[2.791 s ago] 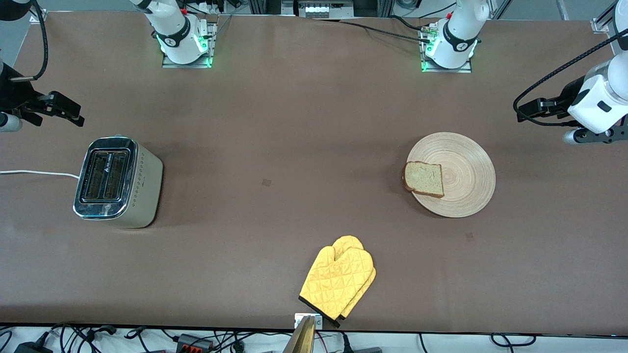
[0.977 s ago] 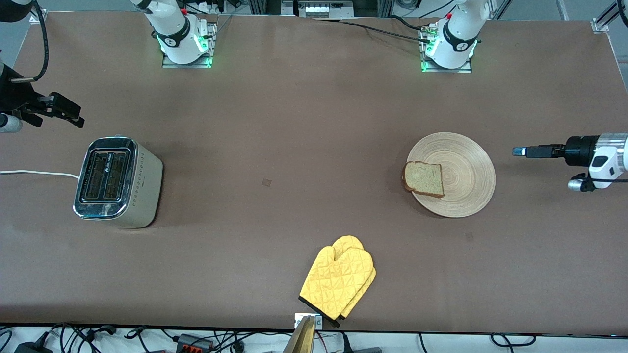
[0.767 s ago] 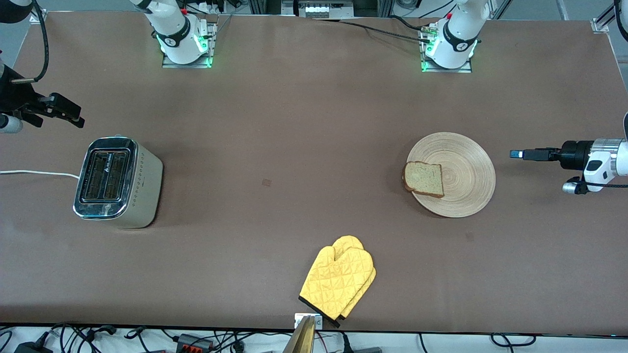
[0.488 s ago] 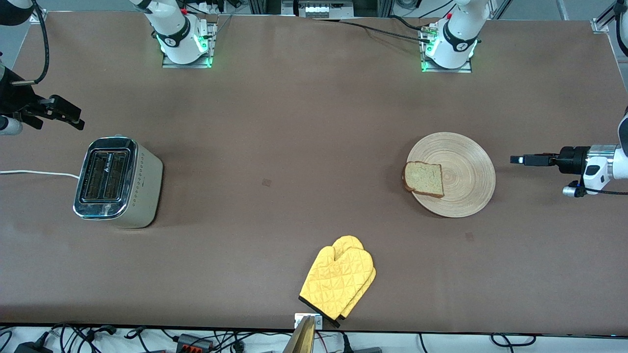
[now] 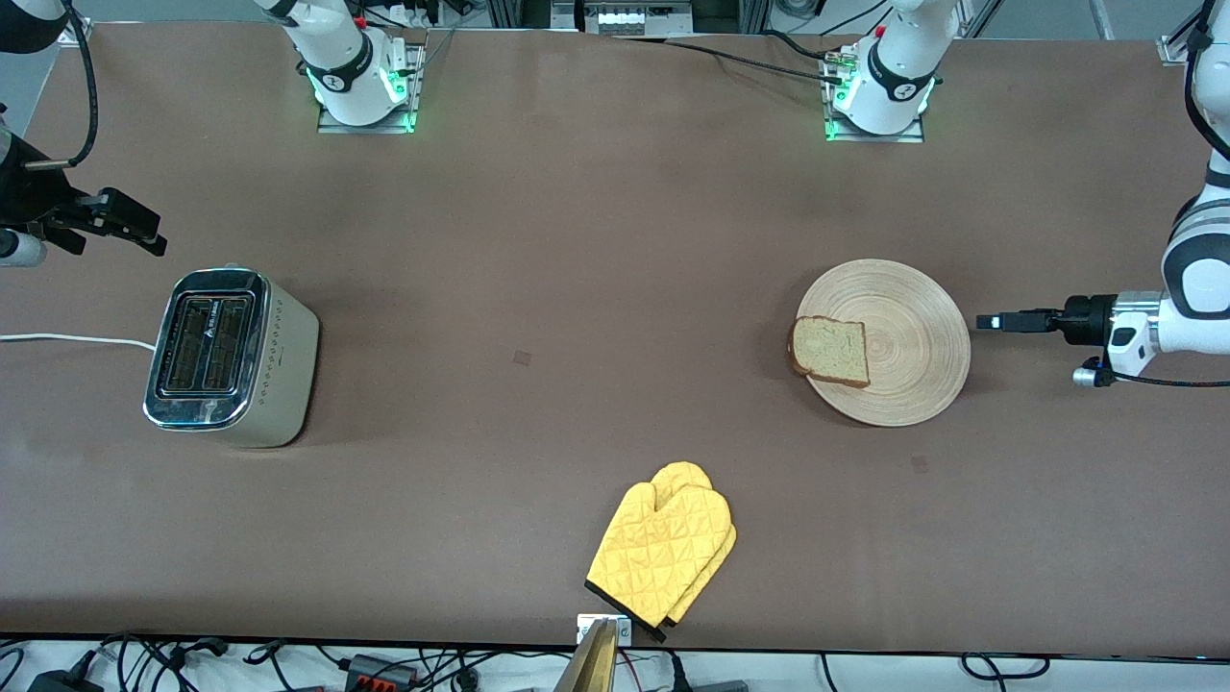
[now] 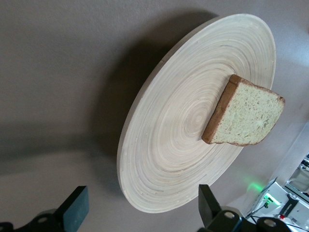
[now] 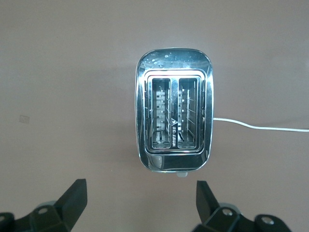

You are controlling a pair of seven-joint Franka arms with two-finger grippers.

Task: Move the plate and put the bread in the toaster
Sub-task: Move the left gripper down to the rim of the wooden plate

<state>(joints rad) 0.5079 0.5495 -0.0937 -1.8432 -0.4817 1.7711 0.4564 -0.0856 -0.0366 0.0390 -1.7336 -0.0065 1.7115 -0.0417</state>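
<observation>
The round light-wood plate (image 5: 915, 336) lies toward the left arm's end of the table, and the bread (image 5: 830, 351) rests on the plate's rim on the side toward the toaster. My left gripper (image 5: 990, 322) reaches in slanting downward beside the plate, just short of its rim. In the left wrist view the left gripper (image 6: 140, 215) is open, its fingers (image 6: 73, 213) spread wider than the closest stretch of the plate (image 6: 174, 150); the bread (image 6: 247, 118) lies at the edge away from it. The toaster (image 5: 229, 358) stands at the right arm's end. My right gripper (image 5: 133, 227) hangs open near it, and from the right gripper (image 7: 140, 200) I see the toaster (image 7: 174, 113) with both slots empty.
A yellow oven mitt (image 5: 663, 553) lies near the table's front edge, midway along it. The toaster's white cord (image 5: 67, 338) runs off the right arm's end of the table. Both arm bases stand along the edge farthest from the front camera.
My left gripper has swung down from above the table's end and slid in toward the plate's rim. The right gripper has barely shifted. Plate, bread and toaster have not moved.
</observation>
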